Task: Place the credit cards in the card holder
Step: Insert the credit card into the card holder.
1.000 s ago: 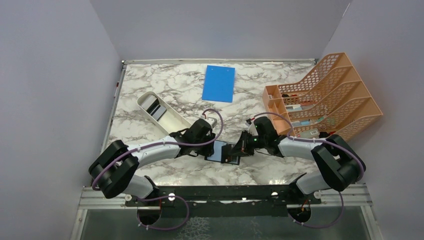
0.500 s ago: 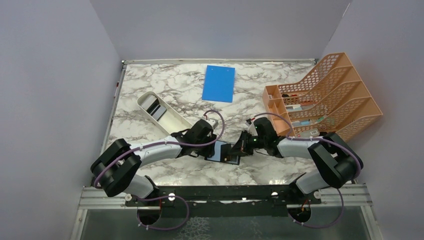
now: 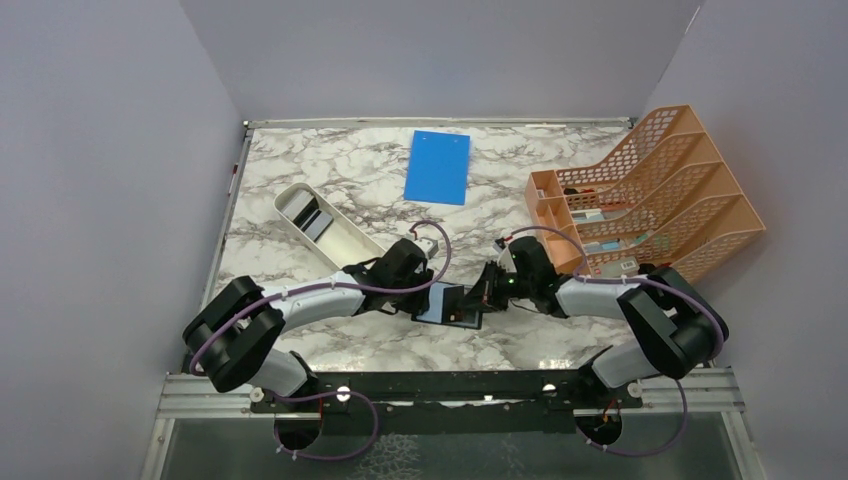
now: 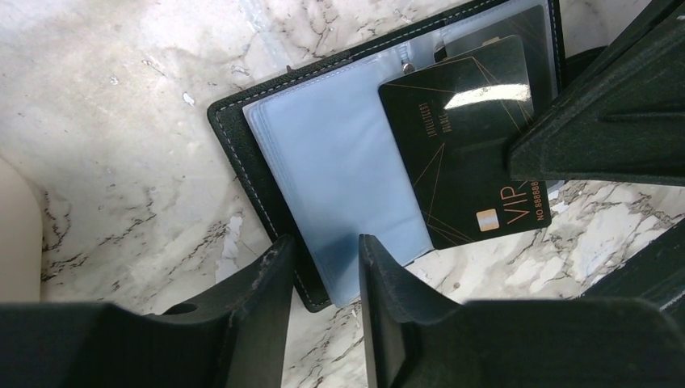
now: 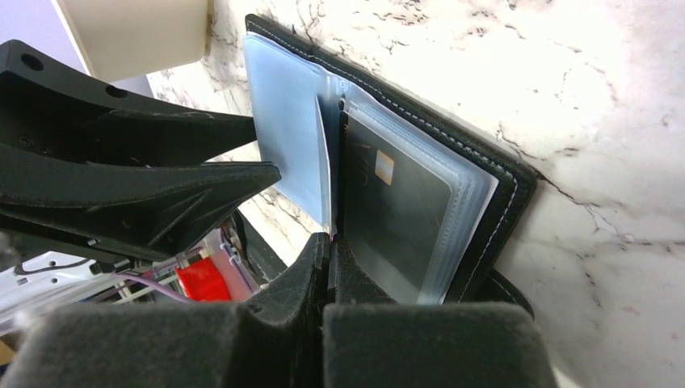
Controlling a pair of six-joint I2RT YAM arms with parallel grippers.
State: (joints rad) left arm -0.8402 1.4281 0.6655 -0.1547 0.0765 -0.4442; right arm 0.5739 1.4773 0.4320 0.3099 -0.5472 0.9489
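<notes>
black card [image 4: 452, 137] is held over the card holder [image 4: 323, 162]
right gripper [image 5: 327, 238] is pinching it; left gripper [image 4: 325, 242] is straddling the holder's edge, fingers parted.

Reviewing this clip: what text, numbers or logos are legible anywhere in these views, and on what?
"VIP": gold, on the black card over the open card holder.
"NO 88888": beside it on that card; last digits unclear.
Two small gold lines on that card: too small to read.
Labels inside the orange rack: too small to read.
</notes>
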